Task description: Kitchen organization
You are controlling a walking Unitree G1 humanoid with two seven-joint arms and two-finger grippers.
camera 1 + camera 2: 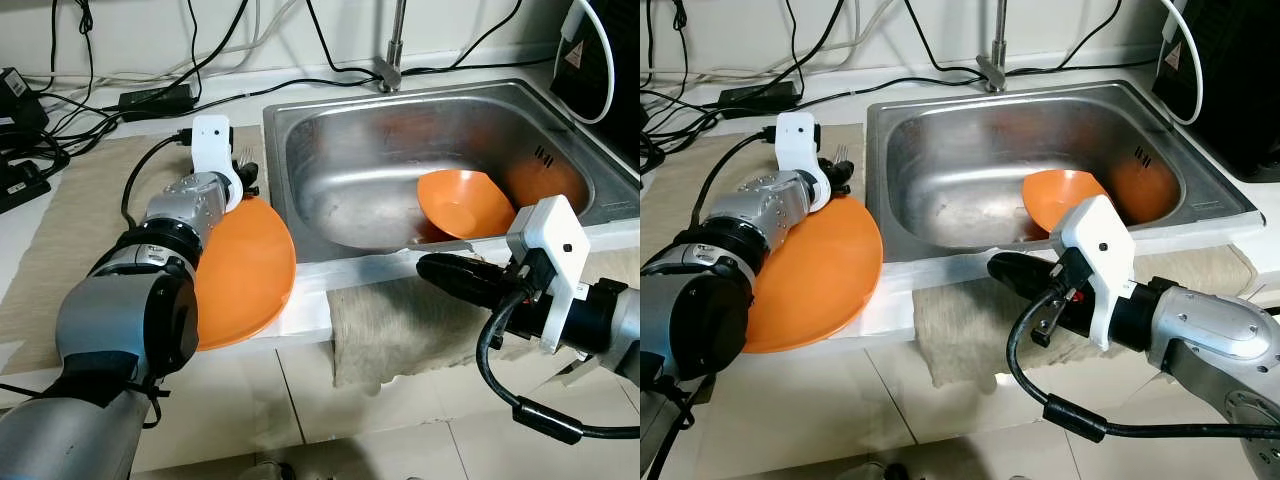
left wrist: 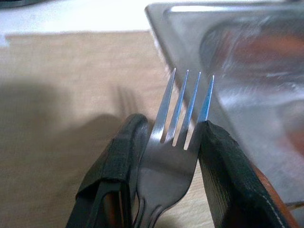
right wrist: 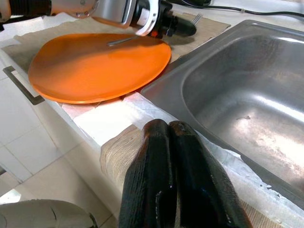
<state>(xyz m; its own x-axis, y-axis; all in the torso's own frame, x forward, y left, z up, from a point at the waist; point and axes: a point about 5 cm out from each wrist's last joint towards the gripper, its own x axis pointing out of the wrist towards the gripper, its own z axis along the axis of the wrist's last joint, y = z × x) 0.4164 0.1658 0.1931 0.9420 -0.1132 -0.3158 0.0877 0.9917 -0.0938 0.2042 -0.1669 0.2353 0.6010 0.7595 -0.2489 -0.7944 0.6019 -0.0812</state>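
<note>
A metal fork sits between the two black fingers of my left gripper, which is shut on its neck. That gripper hovers over the beige mat beside the sink's left rim, at the far edge of a large orange plate. The fork's handle reaches back over the plate. An orange bowl leans tilted inside the steel sink, at its front right. My right gripper is shut with nothing in it, held in front of the counter edge below the sink.
A faucet rises behind the sink. Black cables and power adapters crowd the back of the counter. A black appliance stands at the right. A beige cloth hangs over the counter's front edge.
</note>
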